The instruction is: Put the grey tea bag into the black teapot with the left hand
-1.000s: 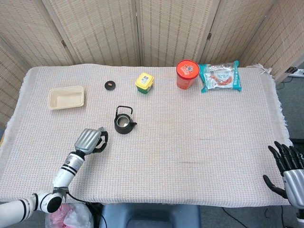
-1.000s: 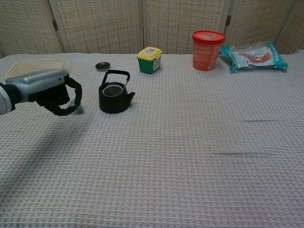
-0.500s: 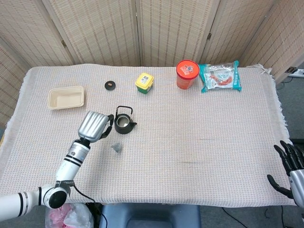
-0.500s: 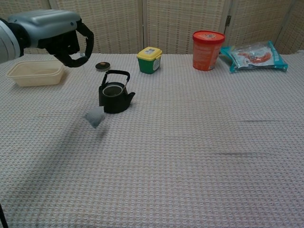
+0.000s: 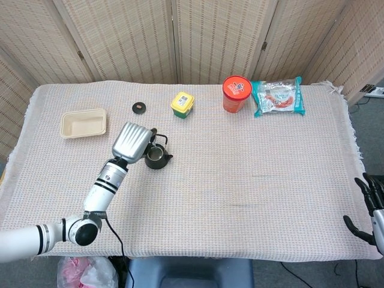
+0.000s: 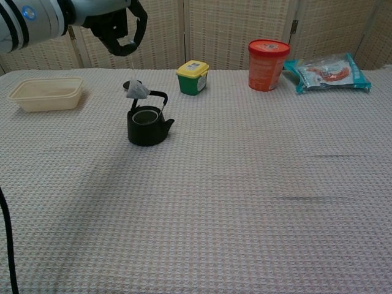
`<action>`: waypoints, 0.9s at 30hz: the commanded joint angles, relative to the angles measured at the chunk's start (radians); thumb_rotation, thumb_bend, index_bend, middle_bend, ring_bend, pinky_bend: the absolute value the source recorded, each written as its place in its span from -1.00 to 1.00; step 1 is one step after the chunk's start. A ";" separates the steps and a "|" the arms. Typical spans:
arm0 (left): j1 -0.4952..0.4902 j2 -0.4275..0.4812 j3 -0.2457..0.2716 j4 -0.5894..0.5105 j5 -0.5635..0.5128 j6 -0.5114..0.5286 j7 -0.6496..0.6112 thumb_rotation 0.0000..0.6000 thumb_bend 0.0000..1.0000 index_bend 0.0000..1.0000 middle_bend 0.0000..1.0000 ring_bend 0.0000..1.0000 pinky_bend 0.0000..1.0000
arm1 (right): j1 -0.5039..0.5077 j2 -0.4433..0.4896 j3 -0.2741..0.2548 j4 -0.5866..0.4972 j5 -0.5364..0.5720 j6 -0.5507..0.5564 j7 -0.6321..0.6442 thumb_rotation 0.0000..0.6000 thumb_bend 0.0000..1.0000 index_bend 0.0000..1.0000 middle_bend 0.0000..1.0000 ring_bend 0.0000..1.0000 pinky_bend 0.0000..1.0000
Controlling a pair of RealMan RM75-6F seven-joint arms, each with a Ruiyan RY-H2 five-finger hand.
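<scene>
The black teapot [image 6: 146, 124] stands open-topped on the woven cloth, left of centre; the head view also shows the teapot [image 5: 156, 158]. The grey tea bag [image 6: 136, 90] dangles on a thin string just above the pot's handle, slightly left of the opening. My left hand [image 6: 114, 23] holds that string high above the pot with its fingers curled in. From the head camera, the left hand [image 5: 133, 141] covers the tea bag and sits against the pot's left side. My right hand [image 5: 368, 209] shows only at the bottom right edge, off the table, fingers apart and empty.
A beige tray [image 5: 83, 122] lies at the far left, and a small black lid [image 5: 139, 107] sits behind the teapot. A yellow-lidded green tub [image 5: 182, 104], an orange cup [image 5: 236, 93] and a teal snack packet [image 5: 278, 96] line the back.
My left hand rose from the table and swung right toward the teapot. The tea bag went from the cloth to hanging just above the pot. The right hand slid farther right in the frame.
</scene>
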 commanded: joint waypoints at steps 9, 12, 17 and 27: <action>-0.045 -0.023 0.026 0.090 -0.021 -0.048 -0.049 1.00 0.03 0.23 1.00 1.00 1.00 | 0.003 0.001 0.008 0.000 0.016 -0.010 0.001 1.00 -0.57 -1.00 -1.00 -1.00 -1.00; -0.057 -0.026 0.029 0.112 -0.027 -0.057 -0.059 1.00 0.03 0.23 1.00 1.00 1.00 | 0.004 0.001 0.012 -0.002 0.026 -0.016 -0.005 1.00 -0.57 -1.00 -1.00 -1.00 -1.00; -0.068 -0.024 0.036 0.131 -0.033 -0.063 -0.074 1.00 0.03 0.23 1.00 1.00 1.00 | 0.007 0.001 0.017 -0.006 0.040 -0.026 -0.010 1.00 -0.57 -1.00 -1.00 -1.00 -1.00; -0.082 -0.019 0.053 0.152 -0.038 -0.068 -0.095 1.00 0.03 0.23 1.00 1.00 1.00 | 0.011 0.000 0.021 -0.013 0.047 -0.037 -0.020 1.00 -0.56 -1.00 -1.00 -1.00 -1.00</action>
